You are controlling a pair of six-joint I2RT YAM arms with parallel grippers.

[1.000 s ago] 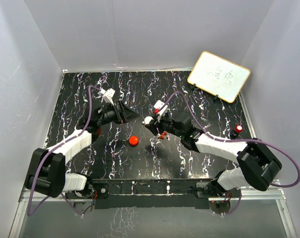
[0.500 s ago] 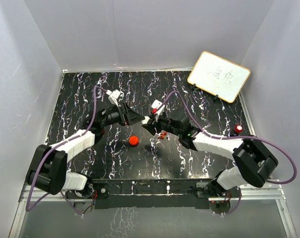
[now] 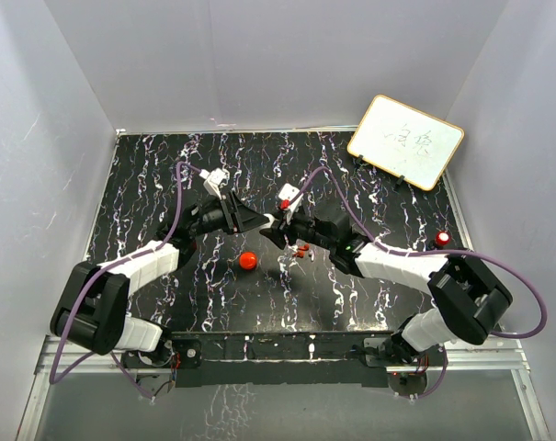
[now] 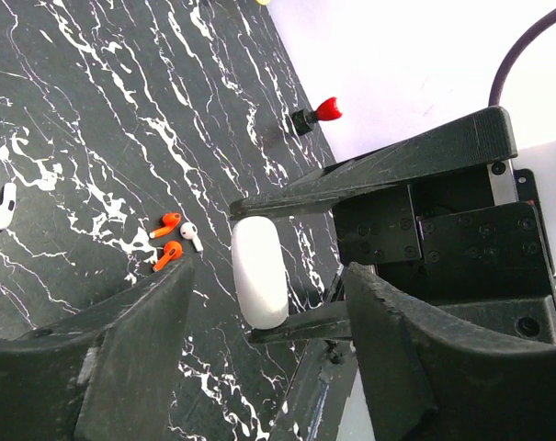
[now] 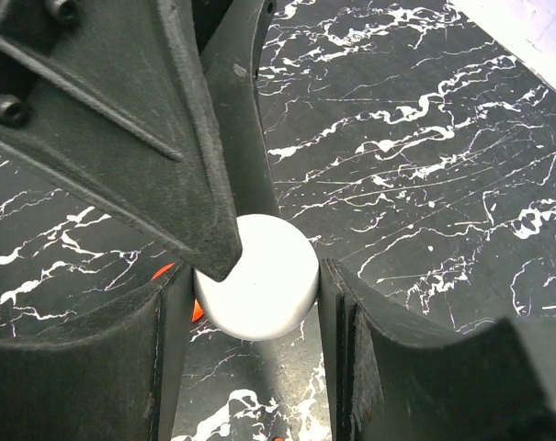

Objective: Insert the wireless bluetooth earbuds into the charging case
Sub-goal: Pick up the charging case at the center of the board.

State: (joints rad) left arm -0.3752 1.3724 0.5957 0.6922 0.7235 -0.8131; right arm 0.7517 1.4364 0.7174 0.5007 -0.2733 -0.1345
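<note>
Noted: the right gripper [image 3: 278, 226] is clamped on a smooth white pod [image 5: 255, 280], held in the air just beyond the charging case [image 3: 248, 261]. The left gripper [image 3: 250, 220] is spread wide and empty. Its fingers straddle the pod, and one tip touches it.

The red earbuds [image 4: 170, 220] lie on the table [image 3: 195, 303] just right of the case, with a white bud [image 4: 191, 236] among them.

Risk: the pod looks rounded and slick. A nudge from that tip, or a release before the left closes, would likely drop it near the case and scatter the earbuds.

Room: open tabletop shows near and left of the case, and the walls stand well apart from it. Above it, the fingers are crowded.
</note>
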